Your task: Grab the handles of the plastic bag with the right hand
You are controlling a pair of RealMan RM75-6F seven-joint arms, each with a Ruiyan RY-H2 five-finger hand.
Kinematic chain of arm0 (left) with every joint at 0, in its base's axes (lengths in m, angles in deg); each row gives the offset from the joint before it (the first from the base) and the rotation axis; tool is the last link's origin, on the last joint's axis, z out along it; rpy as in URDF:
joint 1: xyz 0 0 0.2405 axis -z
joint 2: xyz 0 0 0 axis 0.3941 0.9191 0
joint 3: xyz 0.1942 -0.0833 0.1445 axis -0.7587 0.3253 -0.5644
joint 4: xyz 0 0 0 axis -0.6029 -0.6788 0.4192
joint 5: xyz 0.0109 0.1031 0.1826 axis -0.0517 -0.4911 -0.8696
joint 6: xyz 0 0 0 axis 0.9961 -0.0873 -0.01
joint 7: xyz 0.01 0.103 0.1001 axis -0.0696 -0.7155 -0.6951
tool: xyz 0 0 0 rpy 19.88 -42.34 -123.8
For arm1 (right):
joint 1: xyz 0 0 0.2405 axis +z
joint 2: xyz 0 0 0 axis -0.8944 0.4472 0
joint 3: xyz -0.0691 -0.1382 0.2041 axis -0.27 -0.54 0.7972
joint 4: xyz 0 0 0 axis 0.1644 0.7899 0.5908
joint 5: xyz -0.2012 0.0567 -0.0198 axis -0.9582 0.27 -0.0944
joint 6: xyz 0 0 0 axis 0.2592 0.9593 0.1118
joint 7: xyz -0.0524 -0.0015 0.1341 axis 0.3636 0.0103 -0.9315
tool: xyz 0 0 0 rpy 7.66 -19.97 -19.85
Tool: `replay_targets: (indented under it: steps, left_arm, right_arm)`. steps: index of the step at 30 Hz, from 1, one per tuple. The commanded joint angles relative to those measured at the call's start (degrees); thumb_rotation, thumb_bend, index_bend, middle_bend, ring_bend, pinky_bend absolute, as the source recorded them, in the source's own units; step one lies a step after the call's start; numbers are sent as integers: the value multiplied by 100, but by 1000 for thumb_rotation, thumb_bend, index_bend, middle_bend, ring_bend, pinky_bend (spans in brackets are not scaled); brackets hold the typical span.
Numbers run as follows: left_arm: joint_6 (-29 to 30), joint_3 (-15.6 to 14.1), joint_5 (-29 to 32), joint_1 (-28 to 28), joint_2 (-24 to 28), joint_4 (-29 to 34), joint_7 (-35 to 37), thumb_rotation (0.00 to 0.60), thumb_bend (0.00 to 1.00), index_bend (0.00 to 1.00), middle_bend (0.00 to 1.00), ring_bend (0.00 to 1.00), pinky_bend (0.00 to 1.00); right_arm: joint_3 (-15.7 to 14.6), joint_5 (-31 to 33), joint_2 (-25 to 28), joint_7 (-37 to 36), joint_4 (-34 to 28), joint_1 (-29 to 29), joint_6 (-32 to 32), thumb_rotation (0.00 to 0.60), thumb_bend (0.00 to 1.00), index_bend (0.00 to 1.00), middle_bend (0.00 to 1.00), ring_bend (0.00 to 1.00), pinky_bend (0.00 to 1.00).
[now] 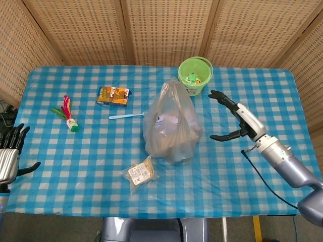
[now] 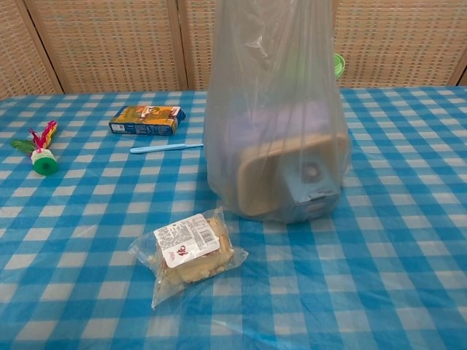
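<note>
Bag: translucent plastic bag (image 1: pixel 171 126) stands mid-table, loaded with a boxy item. Film thin, soft, likely slippery; take the gathered handles (image 1: pixel 170 86) at top. Right hand (image 1: pixel 236 117) just beside it, fingers spread, empty. Left hand (image 1: pixel 10 154) idle, fingers apart.

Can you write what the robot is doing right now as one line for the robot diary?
right hand: open, beside plastic bag, not touching | left hand: open, at table edge | handles: not grabbed
</note>
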Motion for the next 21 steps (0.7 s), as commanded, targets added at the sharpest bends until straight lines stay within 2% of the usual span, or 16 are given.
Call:
replay_targets:
  steps: [1,9,13,21]
  left_arm:
    - [-57,34,85,20,-14,-36,-4,600,0,0,0,0,0]
    - [-155,79,223,60,-35,-102,5,600,0,0,0,0,0]
    - [-198,100,277,79,-37,-121,26,600,0,0,0,0,0]
    - [-351,144,440,124,-23,-194,111,600,0,0,0,0,0]
  right_arm:
    - [175,38,110,-856,-98,528,-652,600,0,168,106,0,0]
    - [257,14,-32,-1499,-84,1147,-1230,600,0,197,140,1,0]
    - [348,204,-160,-1422,-87,1411,-1441,600,0,212,154,10,0]
    - [642,1018,-494,-1413,68,1960,-2106,600,0,245,188,43,0]
